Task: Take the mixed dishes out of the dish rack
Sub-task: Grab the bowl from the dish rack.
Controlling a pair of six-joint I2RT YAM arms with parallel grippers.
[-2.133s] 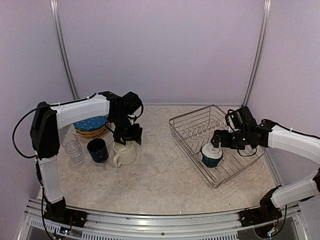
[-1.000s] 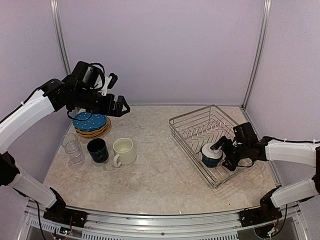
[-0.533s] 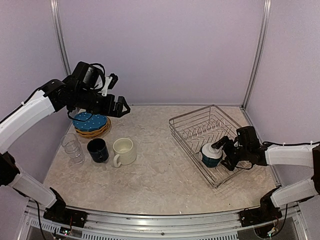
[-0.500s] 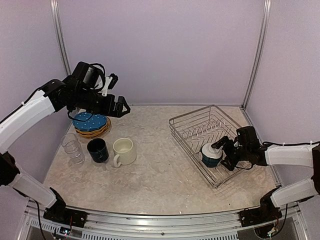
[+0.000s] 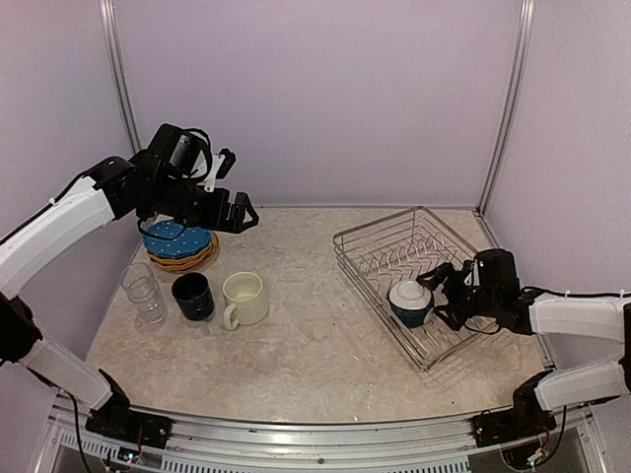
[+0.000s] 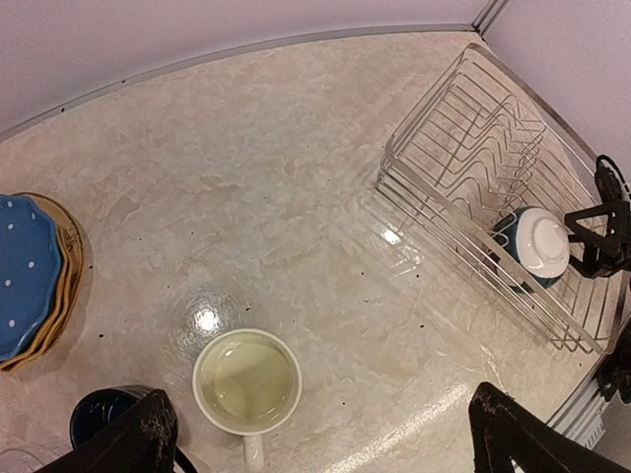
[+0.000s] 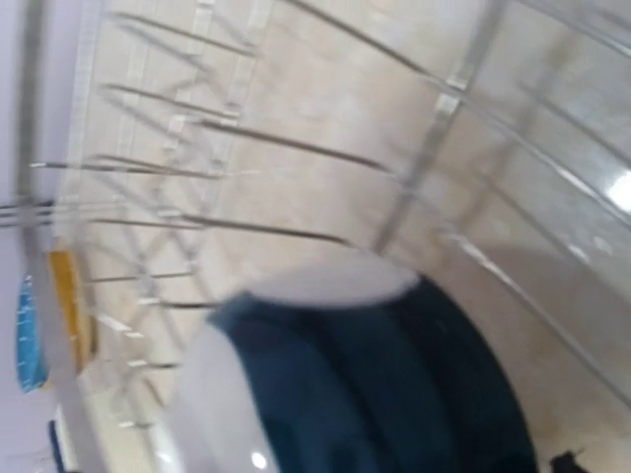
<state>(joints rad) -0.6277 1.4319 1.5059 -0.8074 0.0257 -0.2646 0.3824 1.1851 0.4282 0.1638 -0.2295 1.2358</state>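
The teal bowl (image 5: 409, 302) lies tilted in the near part of the silver wire dish rack (image 5: 367, 254), its white underside facing up-left. It also shows in the left wrist view (image 6: 537, 243) and fills the blurred right wrist view (image 7: 375, 384). My right gripper (image 5: 444, 296) is inside the rack at the bowl's right side, jaws spread. My left gripper (image 5: 240, 210) is open and empty, high above the table's left half, with its fingers (image 6: 148, 439) at the bottom corners of the left wrist view. The cream floral plate is not in view.
On the table's left stand the blue dotted plate (image 5: 177, 237) on orange plates (image 5: 185, 261), two clear glasses (image 5: 143, 289), the navy mug (image 5: 192, 295) and the cream mug (image 5: 245, 297). The rack's V tines (image 5: 409, 251) stand bare.
The left gripper rose from the cream mug two seconds ago, then held still. The right gripper sank beside the bowl. The bowl has tipped from upside down to tilted.
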